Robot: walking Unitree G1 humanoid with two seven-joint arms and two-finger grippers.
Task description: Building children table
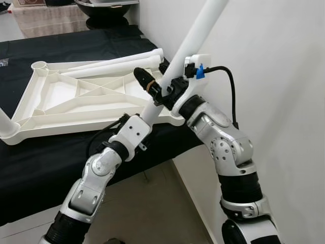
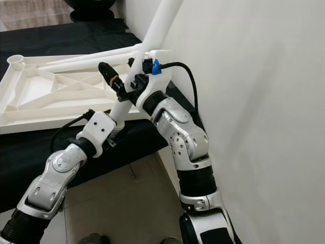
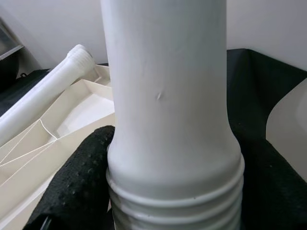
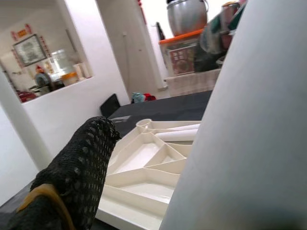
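I see both arms on one white table leg [image 1: 195, 33], held on a steep slant near the white wall [image 1: 284, 76], upper end running out the top of the head views. Left gripper [image 1: 141, 118] is at the leg's lower end; in the left wrist view its black fingers [image 3: 72, 187] sit against either side of the threaded end [image 3: 175, 201], so it's pinching the leg there. Right gripper [image 1: 161, 87] is higher up the same leg. One black finger [image 1: 144, 80] sticks out to the left, away from the leg. Right wrist view has that finger [image 4: 76, 167] apart from the leg [image 4: 240, 143]; I can't tell if the other finger is on the leg, so grip state there is unknown.

Tabletop [image 1: 66, 104] lies upside down, ribbed underside up, on a black cloth [image 1: 45, 157], with its near right corner just beside the leg's lower end. Two more loose legs lie across the tabletop's far edge. At the far left corner there's a round socket [image 1: 38, 65]. Tiled floor [image 1: 147, 208] below the arms.
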